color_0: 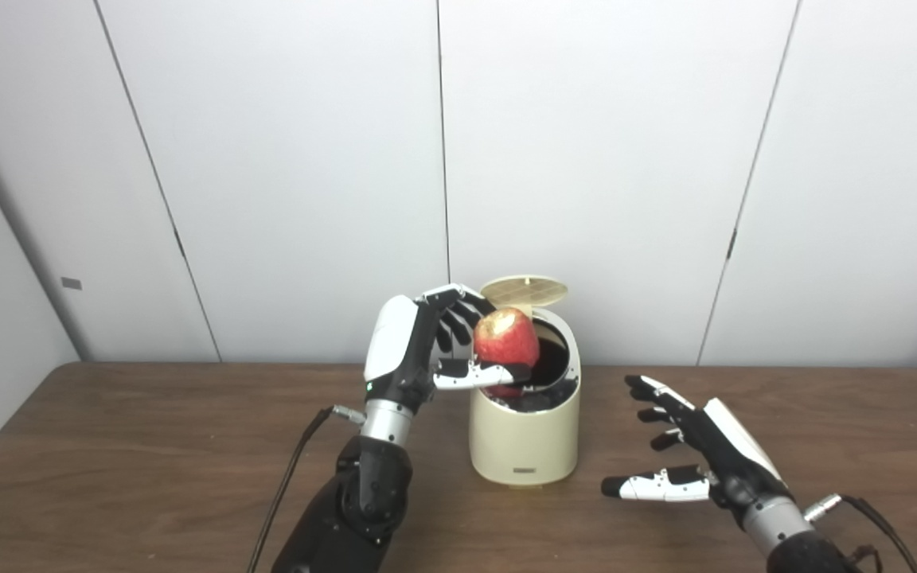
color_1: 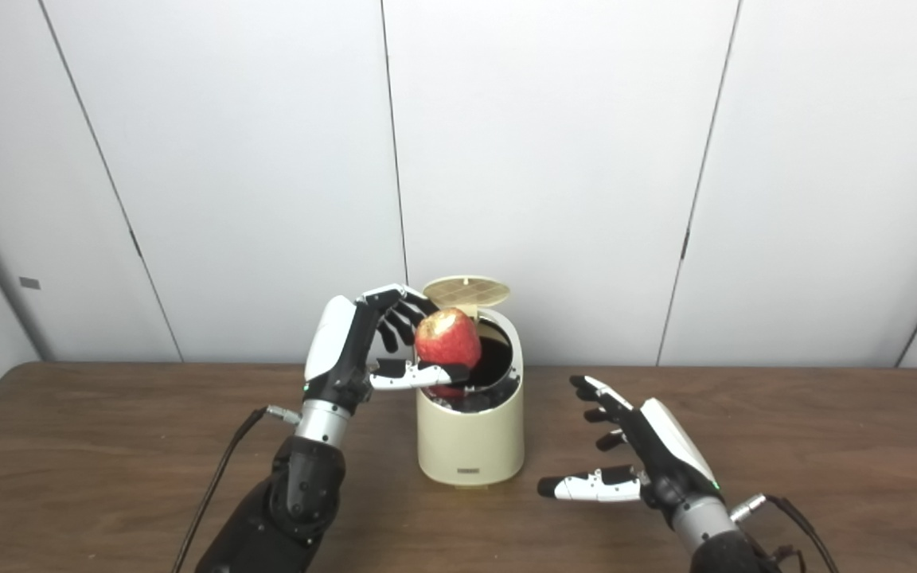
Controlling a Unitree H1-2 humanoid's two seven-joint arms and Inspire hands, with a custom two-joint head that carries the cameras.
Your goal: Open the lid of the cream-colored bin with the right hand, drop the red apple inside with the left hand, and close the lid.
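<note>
Brown worktop (color_0: 148, 446), white wall panels behind. Cream bin (color_0: 524, 434) at center, lid (color_0: 524, 290) up. Left hand (color_0: 427, 350) grips red apple (color_0: 506, 338) over the bin mouth. Right hand (color_0: 689, 446) empty, fingers spread, right of bin.

— Table (color_0: 148, 446)? Dark wood grain, matt. Bin (color_0: 524, 446): smooth cream plastic, faint sheen; its raised lid (color_0: 524, 290) shows a ribbed underside.

— And the apple (color_0: 506, 337)?

— Red skin, slightly glossy, one pale rough patch on top. Hands (color_0: 411, 350) (color_0: 697, 454): glossy white and black plastic shells, metal wrist collars.
</note>
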